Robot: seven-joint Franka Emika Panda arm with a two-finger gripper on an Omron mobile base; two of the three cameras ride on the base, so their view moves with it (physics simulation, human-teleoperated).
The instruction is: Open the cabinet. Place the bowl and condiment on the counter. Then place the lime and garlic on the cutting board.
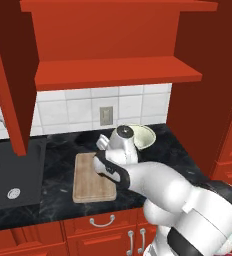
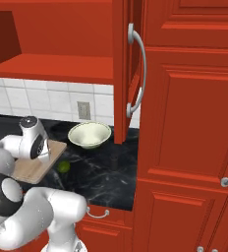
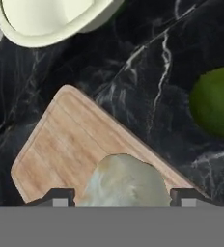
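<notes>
Claw spread around the lumpy white garlic bulb over the light wooden cutting board's corner, apparently for placing; small round green lime lies on the black marble surface just beside the board's edge.

The white arm rises from the base and bends forward, its forearm running toward 10 o'clock in the left base view, with the wrist turned down so the hand points at the surface below. In the hand view the gripper shows two dark fingertips at 6 o'clock, set wide apart with a pale lumpy bulb, the garlic, between them.
</notes>
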